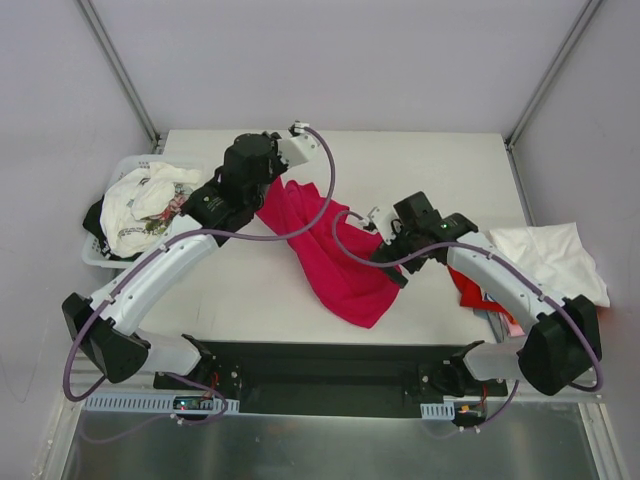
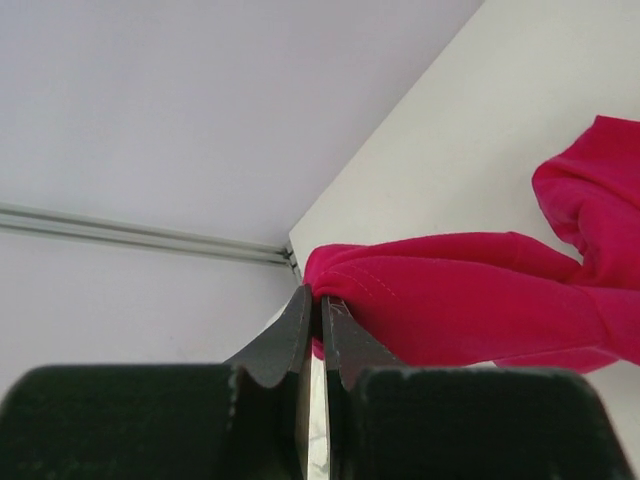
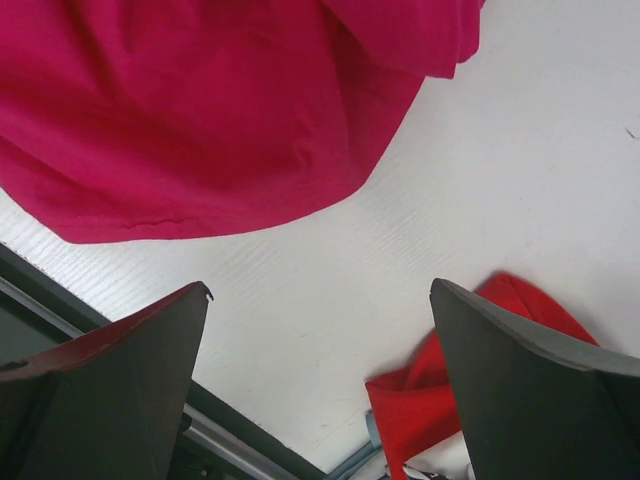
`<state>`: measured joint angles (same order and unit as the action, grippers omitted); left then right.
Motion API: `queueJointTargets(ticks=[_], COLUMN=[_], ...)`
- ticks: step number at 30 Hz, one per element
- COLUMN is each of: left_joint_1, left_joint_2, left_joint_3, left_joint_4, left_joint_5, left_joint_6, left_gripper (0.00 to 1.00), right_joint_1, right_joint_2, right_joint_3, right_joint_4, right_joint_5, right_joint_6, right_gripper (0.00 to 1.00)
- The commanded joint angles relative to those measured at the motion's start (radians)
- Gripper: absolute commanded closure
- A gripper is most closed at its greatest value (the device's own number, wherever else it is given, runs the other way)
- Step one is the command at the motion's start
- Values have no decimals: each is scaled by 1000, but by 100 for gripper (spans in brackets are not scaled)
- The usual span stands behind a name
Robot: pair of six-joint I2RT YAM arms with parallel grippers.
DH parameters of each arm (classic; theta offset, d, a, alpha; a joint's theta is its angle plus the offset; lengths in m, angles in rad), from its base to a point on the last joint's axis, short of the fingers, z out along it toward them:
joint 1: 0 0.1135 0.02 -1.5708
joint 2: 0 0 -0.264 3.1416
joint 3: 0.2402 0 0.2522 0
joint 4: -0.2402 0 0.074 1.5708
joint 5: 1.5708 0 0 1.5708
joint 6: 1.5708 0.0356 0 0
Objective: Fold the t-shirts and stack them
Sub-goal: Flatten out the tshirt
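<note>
Your left claw (image 2: pixel 318 296) is pinching shut on a hemmed edge of the crimson-magenta t-shirt (image 1: pixel 330 250). It is holding that edge raised over the far left part of the desk (image 1: pixel 420 160). From the pinch the shirt is trailing toward the near right and lying rumpled across the middle of the desk. Its lower end is reaching close to the near edge.

Your right claw (image 3: pixel 320 288) is hovering with its jaws spread wide, gripping nothing. It is hanging over bare desk just beside the shirt's near end, fingers apart from the cloth.

A red t-shirt (image 3: pixel 425 400) is lying bunched under your right forearm at the near right. The arm is hiding most of it, so it is possibly more than one garment. A white t-shirt (image 1: pixel 555 255) is lying spread at the desk's right side.

At the left edge the white basket (image 1: pixel 92 255) is sitting with a white printed t-shirt (image 1: pixel 145 205) heaped on top and dark cloth (image 1: pixel 97 215) peeking out at its left.
</note>
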<state>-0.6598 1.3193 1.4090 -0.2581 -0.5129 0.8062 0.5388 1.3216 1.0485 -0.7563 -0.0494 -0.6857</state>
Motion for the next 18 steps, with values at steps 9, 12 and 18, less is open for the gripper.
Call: queueJointTargets(ticks=[9, 12, 18], left_joint_1=[32, 32, 29], left_joint_2=[87, 145, 187], left_joint_3=[204, 260, 257], left_joint_4=[478, 601, 617], left_joint_5=[-116, -150, -168], left_joint_6=[281, 410, 464], left_gripper=[100, 100, 100], right_joint_1=[107, 127, 139], right_joint_2=[79, 103, 113], right_joint_3=[-81, -82, -82], right_joint_4=[67, 77, 97], right_joint_5=[78, 100, 141], right_joint_6=[-17, -8, 0], right_gripper=[1, 1, 1])
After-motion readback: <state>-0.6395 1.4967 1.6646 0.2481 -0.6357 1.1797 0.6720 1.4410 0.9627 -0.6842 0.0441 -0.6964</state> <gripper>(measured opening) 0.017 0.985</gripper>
